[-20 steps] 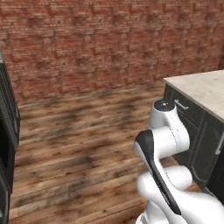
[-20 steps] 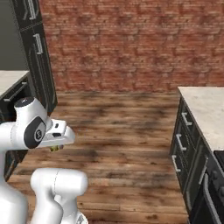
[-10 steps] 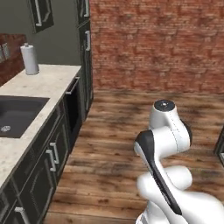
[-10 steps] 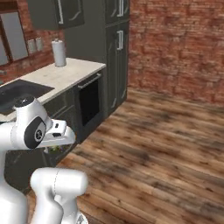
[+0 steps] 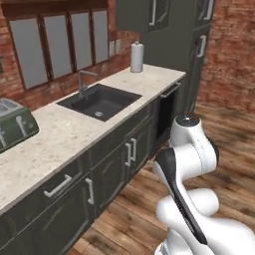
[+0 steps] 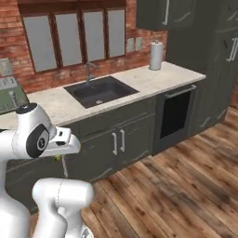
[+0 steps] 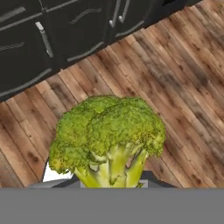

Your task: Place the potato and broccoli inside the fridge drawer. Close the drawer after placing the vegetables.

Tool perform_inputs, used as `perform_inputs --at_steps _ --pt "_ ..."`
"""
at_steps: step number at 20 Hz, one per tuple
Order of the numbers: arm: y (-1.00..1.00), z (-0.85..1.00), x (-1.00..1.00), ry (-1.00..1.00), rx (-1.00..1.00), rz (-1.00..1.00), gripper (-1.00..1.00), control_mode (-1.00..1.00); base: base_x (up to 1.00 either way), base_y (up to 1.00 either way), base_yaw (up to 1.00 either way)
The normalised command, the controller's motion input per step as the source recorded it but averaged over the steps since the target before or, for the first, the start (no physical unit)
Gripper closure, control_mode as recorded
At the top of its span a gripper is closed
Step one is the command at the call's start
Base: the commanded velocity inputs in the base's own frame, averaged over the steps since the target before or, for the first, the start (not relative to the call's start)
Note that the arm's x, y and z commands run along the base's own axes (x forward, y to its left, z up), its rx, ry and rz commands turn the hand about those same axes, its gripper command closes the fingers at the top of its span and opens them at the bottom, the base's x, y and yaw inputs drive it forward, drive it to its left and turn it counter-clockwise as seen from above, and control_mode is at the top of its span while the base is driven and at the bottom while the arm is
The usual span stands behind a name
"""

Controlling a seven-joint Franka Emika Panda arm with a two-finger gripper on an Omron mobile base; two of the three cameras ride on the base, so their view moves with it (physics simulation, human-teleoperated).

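Observation:
The broccoli (image 7: pixel 109 131), a green floret with a bumpy head and yellow-green stalk, sits close in front of the hand camera, above the wooden floor. My gripper (image 6: pixel 59 155) is shut on its stalk, and the floret hides the fingertips. In the right base view the hand hangs low at the left, in front of the dark cabinet doors, with a speck of green under it. The potato and the fridge drawer are out of view.
A long pale counter (image 5: pixel 74 134) carries a black sink (image 5: pixel 99 101), a toaster (image 5: pixel 15 127) and a paper towel roll (image 6: pixel 156 55). Dark cabinets (image 6: pixel 118 139) and an oven (image 6: pixel 175 114) stand beneath it. Tall dark cabinets (image 6: pixel 218 60) rise at the right. Open wooden floor (image 6: pixel 186 186) lies to the right.
The whole picture has swung: the base has turned from the brick wall to the sink counter. The broccoli stays in the gripper.

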Motion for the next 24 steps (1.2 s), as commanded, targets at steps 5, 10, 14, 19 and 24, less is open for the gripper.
perform_inputs --at_steps 5,10,14,19,24 --pt "0.0 0.0 0.0 0.0 0.0 0.0 1.0 1.0 -0.21 0.46 0.82" --pt "0.0 0.0 0.0 0.0 0.0 0.0 1.0 1.0 -0.13 0.55 0.83" --pt "0.0 0.0 0.0 0.0 0.0 0.0 1.0 1.0 -0.02 0.63 0.82" --pt "0.0 0.0 0.0 0.0 0.0 0.0 1.0 1.0 0.0 0.65 0.79" --pt "0.0 0.0 0.0 0.0 0.0 0.0 1.0 1.0 0.0 0.65 0.78"
